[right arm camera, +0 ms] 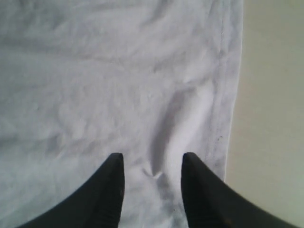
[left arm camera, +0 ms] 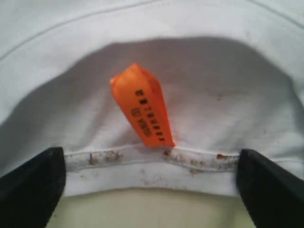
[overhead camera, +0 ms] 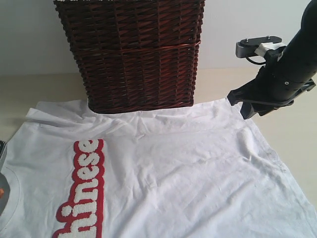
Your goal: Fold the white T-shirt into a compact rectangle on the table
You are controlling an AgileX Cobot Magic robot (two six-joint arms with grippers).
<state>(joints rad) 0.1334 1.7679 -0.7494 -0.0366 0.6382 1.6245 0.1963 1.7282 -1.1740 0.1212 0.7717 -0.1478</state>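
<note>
Looking across a pale table (overhead camera: 29,89) against a plain wall, with a basket (overhead camera: 133,54) standing at 12 o'clock. Finding the shirt (overhead camera: 173,168) spread open and nearly flat over most of the table, lettering (overhead camera: 81,193) running toward 7 o'clock, far edge meeting the basket's foot. Showing only shallow wrinkles, no fold anywhere.

Poising the left gripper (left arm camera: 149,159) at the collar (left arm camera: 118,159), around 9 o'clock, jaws standing fully wide to either side of the seam and gripping nothing, an orange tag (left arm camera: 142,107) sticking up just beyond. Hovering the right gripper (right arm camera: 153,161) near 2 o'clock, over the shirt beside its hem, jaws parted partway astride a small crease, apparently clasping nothing.

Judging the task as barely beginning: laying-out done, every fold remaining, meaning bringing the sides in, doubling the length, then squaring into a rectangle.
</note>
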